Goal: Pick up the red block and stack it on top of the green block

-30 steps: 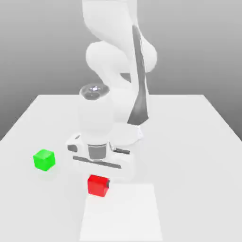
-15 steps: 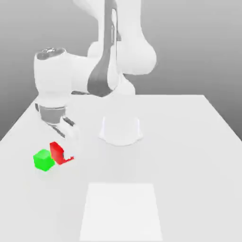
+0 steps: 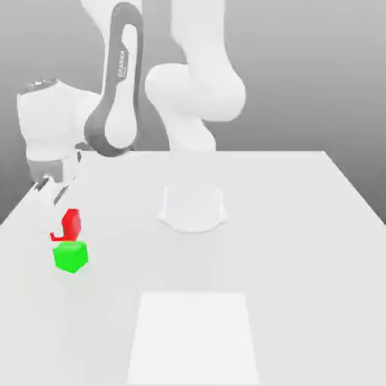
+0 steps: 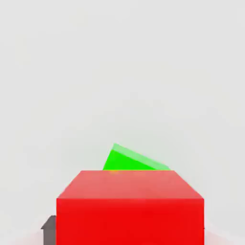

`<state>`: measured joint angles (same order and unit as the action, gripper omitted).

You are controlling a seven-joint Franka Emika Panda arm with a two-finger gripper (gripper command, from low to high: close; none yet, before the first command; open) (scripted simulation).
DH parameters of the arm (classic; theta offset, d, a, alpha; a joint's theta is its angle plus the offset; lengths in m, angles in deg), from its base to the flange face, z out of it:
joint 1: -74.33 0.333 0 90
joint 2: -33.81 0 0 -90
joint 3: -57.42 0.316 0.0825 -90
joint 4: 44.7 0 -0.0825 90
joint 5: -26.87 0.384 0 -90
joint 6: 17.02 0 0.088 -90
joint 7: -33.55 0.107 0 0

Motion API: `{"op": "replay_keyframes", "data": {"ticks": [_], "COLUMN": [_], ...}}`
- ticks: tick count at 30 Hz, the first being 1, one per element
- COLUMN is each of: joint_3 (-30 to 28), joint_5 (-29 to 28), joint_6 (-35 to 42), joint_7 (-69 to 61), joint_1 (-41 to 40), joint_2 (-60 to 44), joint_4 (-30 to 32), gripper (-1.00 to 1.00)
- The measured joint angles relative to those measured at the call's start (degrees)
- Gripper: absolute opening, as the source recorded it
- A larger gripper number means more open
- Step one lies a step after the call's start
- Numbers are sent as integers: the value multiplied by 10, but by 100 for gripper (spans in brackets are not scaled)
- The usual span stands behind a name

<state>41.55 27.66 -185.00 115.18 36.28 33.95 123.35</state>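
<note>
The hand (image 3: 51, 219) is closed on the red block (image 3: 71, 225) and holds it between its fingers. The green block (image 3: 71, 257) is below the hand, on the table (image 3: 286, 264), and is turned at an angle to the red block. The white square (image 3: 193, 335) lies on the table, well apart from the hand.

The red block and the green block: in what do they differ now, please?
The red block is held in the gripper, while the green block is not held. The red block is bright red; the green block is bright green. Both are plain blocks.
</note>
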Motion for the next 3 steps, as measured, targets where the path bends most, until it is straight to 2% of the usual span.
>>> {"op": "replay_keyframes", "data": {"ticks": [3], "joint_3": [0], "joint_5": [0], "joint_6": [0], "joint_7": [0], "joint_1": [7], "joint_2": [0], "joint_4": [0], "gripper": [100]}}
